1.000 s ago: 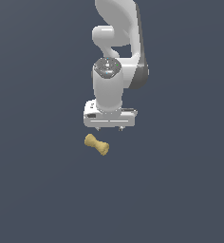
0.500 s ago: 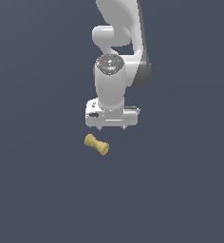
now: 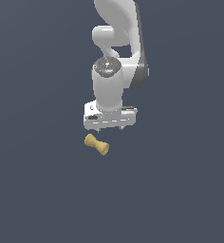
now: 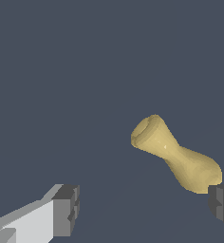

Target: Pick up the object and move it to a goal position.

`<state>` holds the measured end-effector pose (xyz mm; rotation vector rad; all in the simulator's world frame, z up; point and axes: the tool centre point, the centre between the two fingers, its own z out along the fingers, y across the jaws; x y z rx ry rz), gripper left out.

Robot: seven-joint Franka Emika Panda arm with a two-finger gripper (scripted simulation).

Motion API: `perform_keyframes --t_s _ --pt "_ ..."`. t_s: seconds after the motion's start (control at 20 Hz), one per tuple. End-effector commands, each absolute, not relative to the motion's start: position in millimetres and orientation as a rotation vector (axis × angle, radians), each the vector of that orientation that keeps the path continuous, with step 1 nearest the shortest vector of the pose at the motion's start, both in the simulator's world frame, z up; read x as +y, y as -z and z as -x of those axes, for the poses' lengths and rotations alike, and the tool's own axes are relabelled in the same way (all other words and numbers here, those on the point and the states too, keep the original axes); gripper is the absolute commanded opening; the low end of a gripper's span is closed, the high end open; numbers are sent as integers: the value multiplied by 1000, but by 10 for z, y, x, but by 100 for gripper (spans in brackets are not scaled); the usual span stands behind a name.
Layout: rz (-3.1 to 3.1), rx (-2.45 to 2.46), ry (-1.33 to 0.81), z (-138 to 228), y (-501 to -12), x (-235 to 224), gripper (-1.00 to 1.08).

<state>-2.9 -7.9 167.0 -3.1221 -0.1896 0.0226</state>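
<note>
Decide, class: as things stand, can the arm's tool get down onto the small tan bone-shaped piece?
Probably yes. The tool hangs open just above the bone-shaped piece, apart from it, with nothing between them in either view.

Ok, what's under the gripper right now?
Under the open gripper lies the tan object on the bare grey floor, apart from both fingers. Nothing else shows; the floor beneath the object is bare.

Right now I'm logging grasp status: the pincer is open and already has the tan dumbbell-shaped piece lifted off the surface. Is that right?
Not quite. The pincer is open, but the tan dumbbell-shaped piece is not lifted: the exterior view shows it lying on the surface below the pincer, and the wrist view shows the fingers apart with nothing held.
</note>
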Motion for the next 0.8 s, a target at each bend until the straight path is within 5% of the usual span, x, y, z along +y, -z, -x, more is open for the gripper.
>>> perform_keyframes --t_s 0.0,0.75 --pt "3119 -254 -22 23 -1642 -114 100" --pt "3033 -799 -14 -16 -1409 -395 100"
